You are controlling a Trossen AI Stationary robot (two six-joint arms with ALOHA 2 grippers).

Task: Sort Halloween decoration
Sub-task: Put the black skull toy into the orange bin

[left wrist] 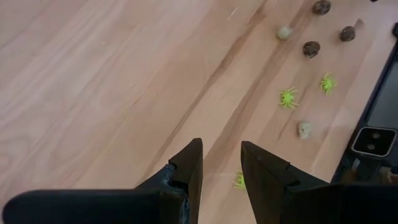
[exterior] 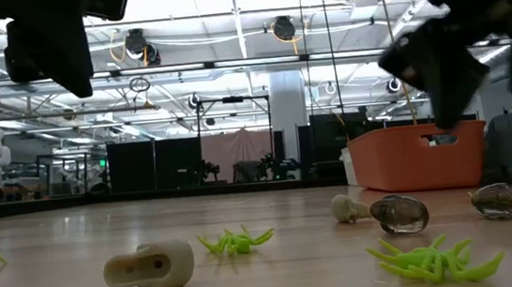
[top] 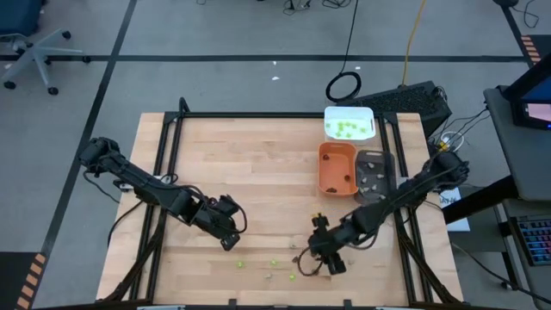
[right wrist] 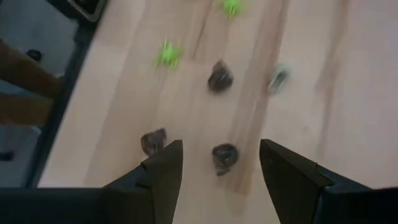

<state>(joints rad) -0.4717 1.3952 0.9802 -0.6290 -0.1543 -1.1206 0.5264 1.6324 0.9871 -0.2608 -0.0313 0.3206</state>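
Observation:
The Halloween decoration lies loose on the wooden table near its front edge. There are lime-green spiders, dark brown pieces and a beige skull. My left gripper hangs open above the table, left of the pieces, with one green spider just beside a fingertip. My right gripper is open over the dark pieces. One dark piece shows between its fingers, and another lies just outside them. Neither gripper holds anything.
At the back right stand a white tray with green pieces in it, an orange tray and a grey tray with pale pieces in it. A black frame borders the table. The far left of the tabletop is bare wood.

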